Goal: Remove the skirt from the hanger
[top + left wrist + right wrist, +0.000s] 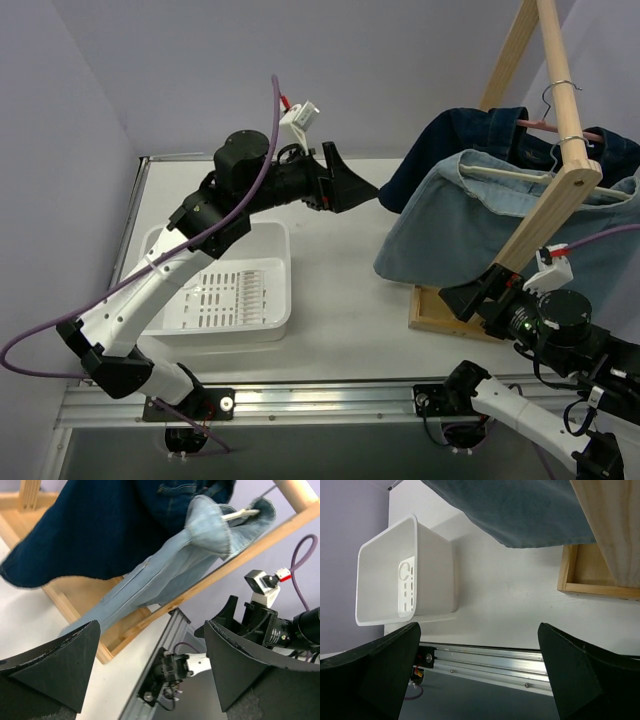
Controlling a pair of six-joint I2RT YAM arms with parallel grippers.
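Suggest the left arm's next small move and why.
Probably ease the left gripper forward toward the light blue skirt: its fingers are open and empty, just short of the cloth, and the skirt hangs on its hanger, ungripped by either arm.

The top external view looks down from high over the near edge of the white table (pixel 340 285), holding the white slotted plastic bin (pixel 262 245) and the pale wooden rack (pixel 550 215). The left wrist view peers close between its black fingers (pixel 55 665) at the light blue denim skirt (pixel 165 580) and the rack's base. The right wrist view, rolled sideways, faces the bin across the table. All three share the skirt's hem.
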